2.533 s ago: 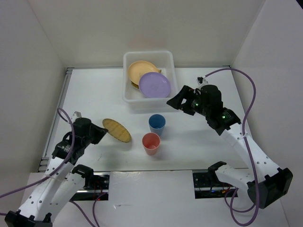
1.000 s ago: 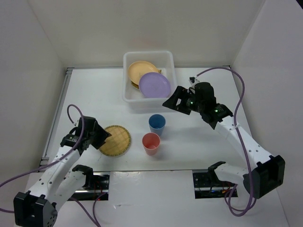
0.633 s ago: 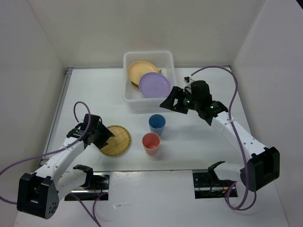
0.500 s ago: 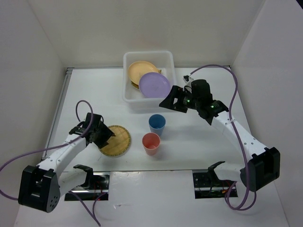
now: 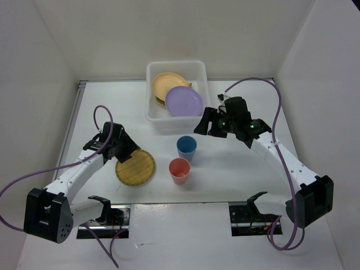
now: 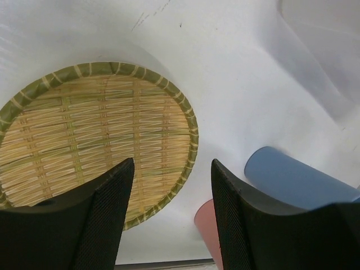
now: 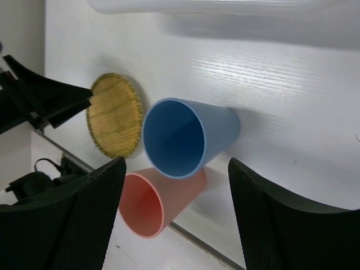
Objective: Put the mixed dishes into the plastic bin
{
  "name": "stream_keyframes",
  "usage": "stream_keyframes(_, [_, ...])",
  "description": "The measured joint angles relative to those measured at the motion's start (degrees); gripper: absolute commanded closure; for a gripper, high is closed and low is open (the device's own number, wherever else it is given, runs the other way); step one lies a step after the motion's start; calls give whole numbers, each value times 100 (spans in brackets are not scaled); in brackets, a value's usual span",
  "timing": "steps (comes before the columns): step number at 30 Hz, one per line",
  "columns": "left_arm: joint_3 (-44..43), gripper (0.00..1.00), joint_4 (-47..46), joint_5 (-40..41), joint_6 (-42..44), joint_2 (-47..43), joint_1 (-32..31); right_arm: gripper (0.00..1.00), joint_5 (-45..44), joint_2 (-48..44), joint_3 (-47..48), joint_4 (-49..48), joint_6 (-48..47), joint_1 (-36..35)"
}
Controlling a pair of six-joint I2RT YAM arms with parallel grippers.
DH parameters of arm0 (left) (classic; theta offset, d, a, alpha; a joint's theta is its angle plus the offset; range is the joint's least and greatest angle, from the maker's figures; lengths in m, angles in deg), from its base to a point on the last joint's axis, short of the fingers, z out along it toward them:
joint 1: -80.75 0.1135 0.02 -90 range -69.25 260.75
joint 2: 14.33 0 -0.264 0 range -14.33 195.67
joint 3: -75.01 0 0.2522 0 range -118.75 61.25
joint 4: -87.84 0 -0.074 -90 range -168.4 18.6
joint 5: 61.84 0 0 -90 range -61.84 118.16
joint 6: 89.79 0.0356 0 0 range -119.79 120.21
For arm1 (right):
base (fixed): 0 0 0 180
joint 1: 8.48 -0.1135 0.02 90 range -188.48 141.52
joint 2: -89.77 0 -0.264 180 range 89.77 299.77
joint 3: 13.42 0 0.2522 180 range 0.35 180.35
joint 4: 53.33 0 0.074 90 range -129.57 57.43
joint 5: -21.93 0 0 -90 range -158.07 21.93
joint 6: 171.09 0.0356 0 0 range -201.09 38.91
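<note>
The translucent white rectangular plastic bin (image 5: 149, 93) sits at the far side of the counter (image 5: 247, 169). It already holds a pale orange round plate (image 5: 167, 83), with a lavender round plate (image 5: 184, 101) overlapping it.

3 pieces are outside the bin. A blue plastic cup (image 5: 187, 147) and a red plastic cup (image 5: 179, 170) both stand upright, mouths up. A woven straw-coloured round plate (image 5: 135, 167) lies flat.

The right claw (image 5: 203, 127) is released and empty, hanging between the bin and the blue cup. That cup is just beside it toward the near edge, long axis vertical, so the right arm is the nearer one. The left claw (image 5: 127, 151), also spread and empty, hovers at the woven plate's far-left rim.
</note>
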Motion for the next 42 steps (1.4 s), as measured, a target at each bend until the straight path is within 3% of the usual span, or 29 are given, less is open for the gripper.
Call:
stream_keyframes(8, [0,35,-24,-160,129,0,2,28,-570,387,0,262,-140,-260])
stream_keyframes(13, [0,35,-31,-221,192,2,7,35,-835,927,-2,304,-146,-568])
stream_keyframes(17, [2,35,-35,-232,264,2,7,47,-1084,1067,-4,323,-118,-699])
stream_keyframes(20, [2,35,-33,-243,271,2,37,49,-1333,1182,-2,326,-79,-815])
stream_keyframes(25, [2,35,-35,-245,282,-15,94,65,-1725,1453,9,407,-33,-1062])
stream_keyframes(26, [2,35,-37,-243,284,-20,101,71,-1799,1510,20,442,-24,-1110])
stream_keyframes(27, [2,35,-39,-243,284,-22,105,84,-1873,1576,50,492,-2,-1150])
stream_keyframes(30, [2,33,-48,-243,299,-22,114,99,-2098,1679,122,581,50,-1226])
stream_keyframes(36, [50,33,-55,-245,413,-63,166,99,-2645,1674,623,1211,101,-1252])
stream_keyframes(42, [52,32,-55,-249,437,-122,245,99,-2975,1427,2205,2050,-81,-1193])
